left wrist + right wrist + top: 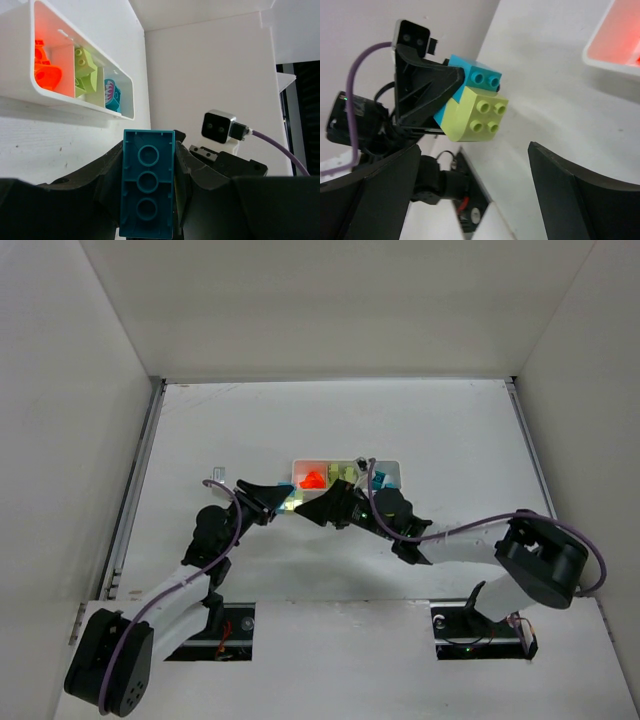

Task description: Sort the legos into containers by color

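- The left gripper [149, 149] is pinching a teal-blue lego [147, 182] lengthwise between its fingers. A yellow-green lego [477, 112] is stuck to that block, on the side facing away from the left palm.
- The right gripper [474, 157] is spread wide. The joined pair sits just ahead of its fingertips, in line with the gap and untouched.
- The step in hand looks like pulling the two apart. The right fingers should close on the yellow-green lego alone (flat sides, not studs), then peel it off with a slight twist while the left grips firmly.
- A bite overlapping the teal-blue lego would tug both at once.
- The tray [55, 97] lies beyond the left fingertips and off to one side. It holds orange-red pieces [45, 70], yellow-green pieces [86, 70] and a teal-blue piece [112, 95] in separate compartments.
- Under both grippers is bare white table [450, 440]. The white walls [80, 390] stand well apart from them, leaving room to swing.
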